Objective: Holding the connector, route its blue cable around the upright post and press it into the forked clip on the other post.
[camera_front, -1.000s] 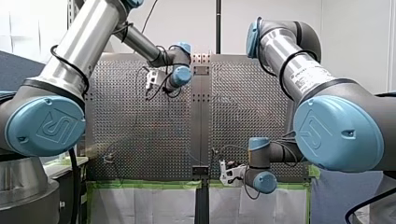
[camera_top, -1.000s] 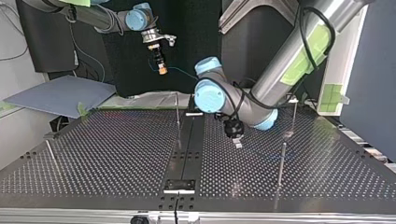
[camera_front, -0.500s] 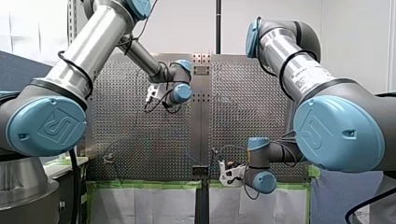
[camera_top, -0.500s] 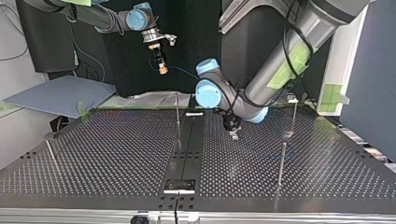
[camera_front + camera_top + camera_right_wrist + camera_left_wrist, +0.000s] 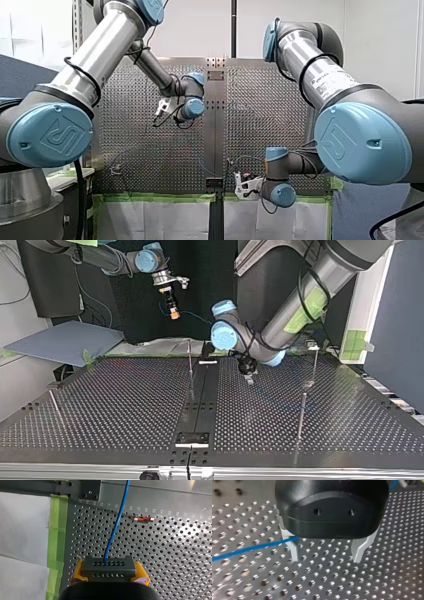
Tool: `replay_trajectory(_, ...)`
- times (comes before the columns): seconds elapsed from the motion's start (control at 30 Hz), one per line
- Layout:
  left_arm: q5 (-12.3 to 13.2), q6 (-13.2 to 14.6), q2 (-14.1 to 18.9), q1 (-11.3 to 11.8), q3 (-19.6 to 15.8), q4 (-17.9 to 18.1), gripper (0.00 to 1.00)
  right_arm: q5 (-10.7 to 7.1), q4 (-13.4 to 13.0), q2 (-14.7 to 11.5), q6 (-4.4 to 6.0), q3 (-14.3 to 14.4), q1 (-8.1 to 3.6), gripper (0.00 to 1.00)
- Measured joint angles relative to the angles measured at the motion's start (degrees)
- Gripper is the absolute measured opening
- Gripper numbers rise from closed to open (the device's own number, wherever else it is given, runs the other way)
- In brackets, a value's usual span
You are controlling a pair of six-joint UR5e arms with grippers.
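My right gripper's (image 5: 109, 573) fingers clamp the connector (image 5: 109, 568) above the table's (image 5: 175, 555) taped edge. My left gripper's (image 5: 325, 553) hang apart (blue cable (image 5: 249, 550) beside one).

Left arm (image 5: 107, 47) is stretched out over the perforated table (image 5: 265, 115), left gripper (image 5: 161, 106) hanging beside the centre strip (image 5: 215, 130). Right gripper (image 5: 242, 185) sits low at the near edge, just above the green tape (image 5: 150, 198).

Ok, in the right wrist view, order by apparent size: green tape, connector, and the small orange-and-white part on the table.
1-2. green tape and connector: too close to rank; the tape is longer, the connector broader and nearest the camera.
3. orange-and-white part: clearly smallest, lying farther off.
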Motion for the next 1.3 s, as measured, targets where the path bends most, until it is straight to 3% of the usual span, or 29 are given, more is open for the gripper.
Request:
replay_trajectory(0.4,0.0,1.0,-0.8,0.1,-3.6,2.2,1.0,0.02,-0.2,0.0,0.0,0.0,-0.02,0.0)
replay_trajectory(0.63,0.0,1.5,-3.9,-0.4,-3.8,2.9,1.0,0.03,0.0,0.0,0.0,-0.1,-0.02,0.0)
replay_trajectory(1.3,4.9,-0.6,-13.0,-2.2,-3.8,4.2,1.0,0.02,0.4,0.0,0.0,-0.3,-0.57,0.0)
